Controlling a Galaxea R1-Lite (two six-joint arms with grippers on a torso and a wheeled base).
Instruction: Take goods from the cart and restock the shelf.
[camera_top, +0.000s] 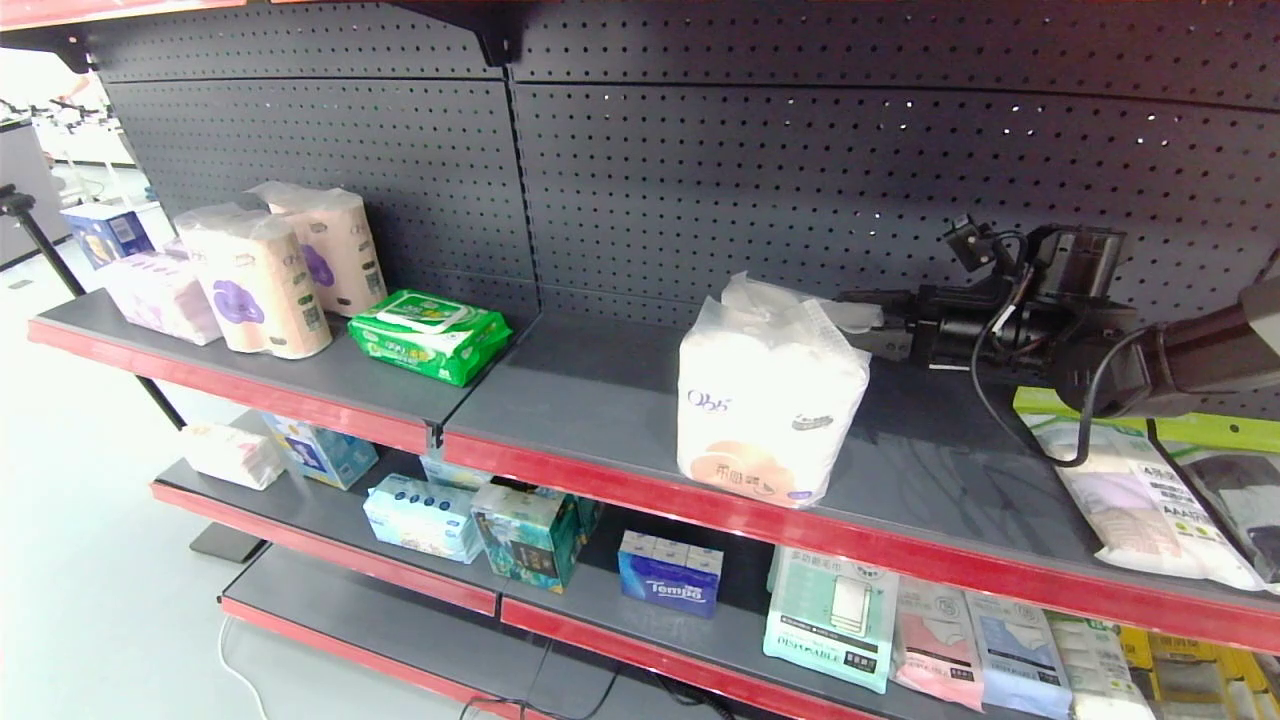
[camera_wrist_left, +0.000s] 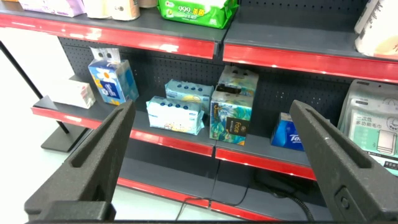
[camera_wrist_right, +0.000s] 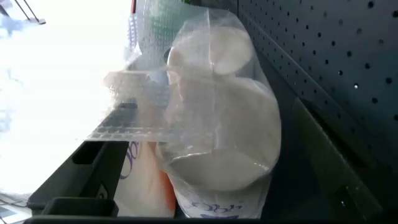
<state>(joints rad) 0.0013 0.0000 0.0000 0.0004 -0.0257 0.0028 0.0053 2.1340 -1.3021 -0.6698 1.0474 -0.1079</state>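
A white pack of toilet rolls (camera_top: 768, 395) in clear wrap stands upright on the dark upper shelf (camera_top: 610, 400), near its red front edge. My right gripper (camera_top: 876, 336) comes in from the right at the height of the pack's crinkled top flap. In the right wrist view the pack (camera_wrist_right: 217, 124) sits ahead between the two widely spread fingers (camera_wrist_right: 93, 177) of the right gripper (camera_wrist_right: 211, 130), which is open. My left gripper (camera_wrist_left: 211, 109) hangs lower, facing the lower shelves, open with nothing between its fingers.
A green wipes pack (camera_top: 430, 335) and pink-and-purple roll packs (camera_top: 265, 275) stand to the left on the same shelf. Flat bagged goods (camera_top: 1135, 495) lie at the right end. Tissue boxes (camera_top: 525, 530) and pouches (camera_top: 845, 615) fill the shelf below. Bare shelf lies between the wipes and the white pack.
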